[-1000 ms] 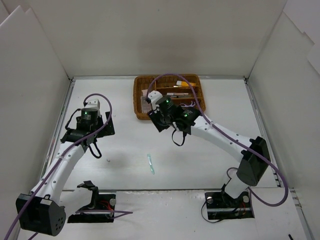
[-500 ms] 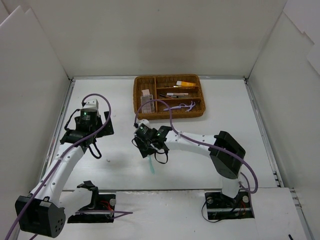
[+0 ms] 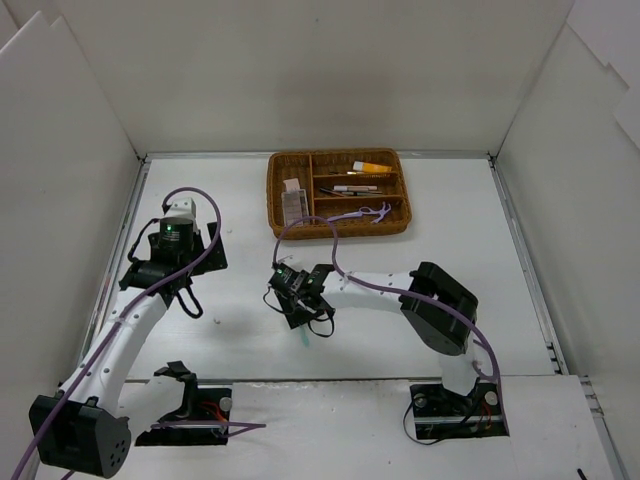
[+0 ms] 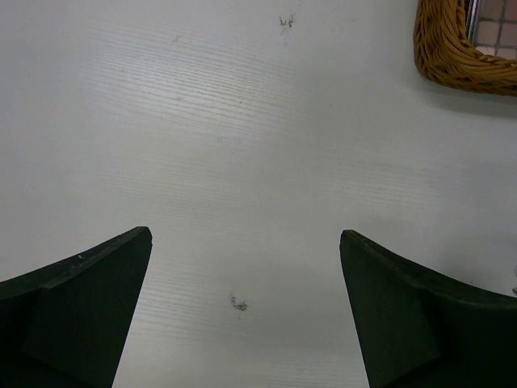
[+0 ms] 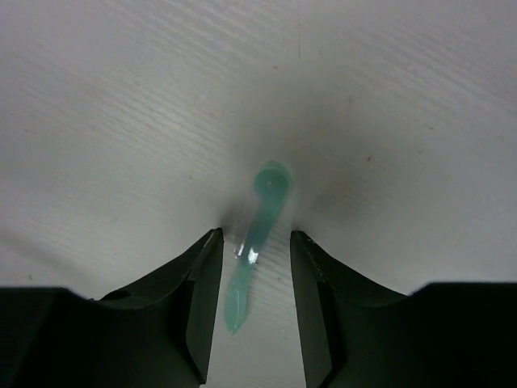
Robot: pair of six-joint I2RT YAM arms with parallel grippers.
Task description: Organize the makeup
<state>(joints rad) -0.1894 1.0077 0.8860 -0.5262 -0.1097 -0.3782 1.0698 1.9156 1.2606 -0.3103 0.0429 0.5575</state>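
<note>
Broadly, the white tabletop (image 3: 450,260) carries everything, walled by white panels on three sides. The left arm (image 3: 125,330) rises from the near edge and bends along the left edge. The right arm (image 3: 440,305) folds back on itself and stretches a white link toward the middle of the tabletop.

The brown wicker divided tray (image 3: 272,205) sits against the far edge, about midway along it. Its rounded corner shows in the upper right of the left wrist view (image 4: 452,65). Most of the makeup lies inside it: a pale rectangular palette (image 3: 291,205) in the long left compartment, an orange tube (image 3: 372,166) in the farthest right slot, thin pencils (image 3: 350,188) in the slot nearer than that, and a lilac plastic tool (image 3: 372,212) in the nearest slot.

The left gripper (image 4: 245,234) hovers over bare tabletop between the left edge and the tray, its dark fingers (image 4: 89,299) spread wide with nothing between them.

The right gripper (image 5: 254,234) is down at the surface, nearer the near edge than the far one and a little left of centre. Its jaws are drawn in narrow and straddle a mint-green translucent plastic spatula (image 5: 260,218). The spatula lies flat on the tabletop, its round end pointing away from the wrist. A sliver of table shows on each side of it, so the fingers sit just beside it without pressing. From above, only its tip (image 3: 301,340) pokes out below the gripper.
</note>
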